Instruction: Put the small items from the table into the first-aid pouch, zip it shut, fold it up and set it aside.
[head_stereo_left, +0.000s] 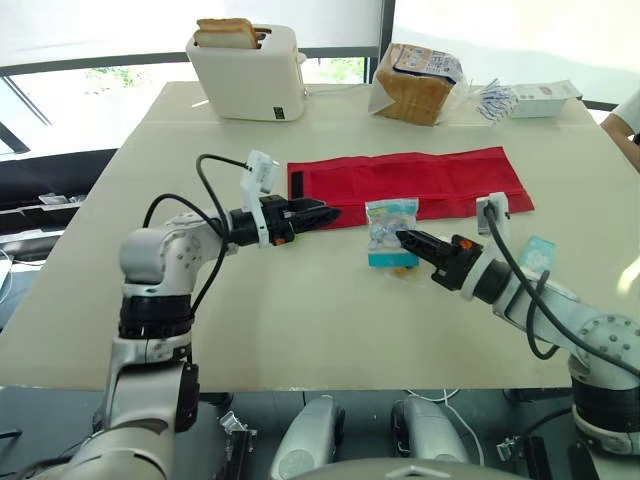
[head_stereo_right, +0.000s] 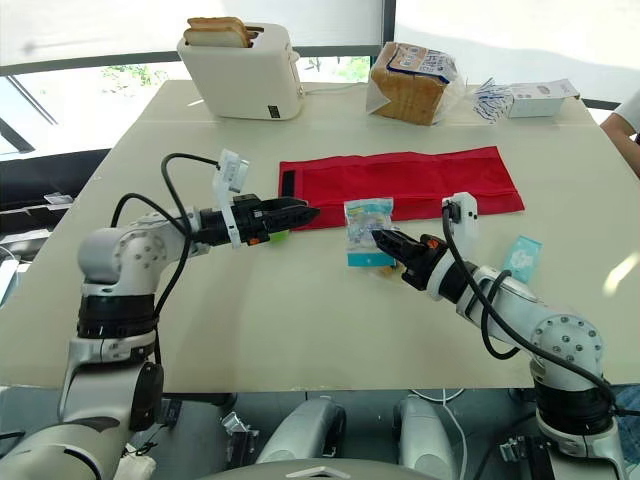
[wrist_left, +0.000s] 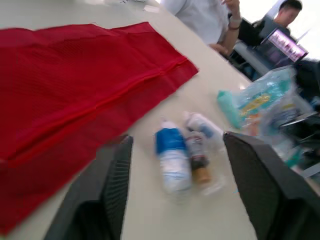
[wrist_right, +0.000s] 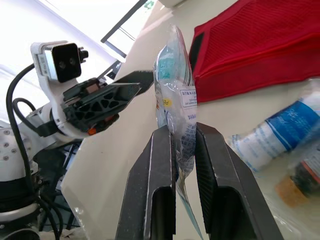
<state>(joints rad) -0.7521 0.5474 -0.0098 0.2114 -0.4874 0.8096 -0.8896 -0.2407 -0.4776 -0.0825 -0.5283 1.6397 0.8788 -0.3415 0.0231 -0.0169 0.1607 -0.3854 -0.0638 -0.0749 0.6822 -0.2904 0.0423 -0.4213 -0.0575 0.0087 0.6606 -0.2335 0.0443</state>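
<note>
Beside the pouch (head_stereo_left: 410, 180), the right end effector (head_stereo_left: 402, 238) grips a packet (head_stereo_left: 390, 215), print illegible.

1. The red mesh first-aid pouch (head_stereo_left: 410, 182) lies unfolded and flat, its length running left to right, with a black strip at its left end.
2. A clear plastic packet (head_stereo_left: 391, 222) with teal-and-white contents stands upright just in front of the pouch's middle, its right edge pinched in the right gripper (head_stereo_left: 403, 238).
3. Two small tubes (wrist_left: 182, 157), one blue-labelled and one brown-tipped, lie side by side near the pouch's front edge.
4. A flat teal sachet (head_stereo_left: 537, 254) lies apart, off the pouch's right end.
</note>
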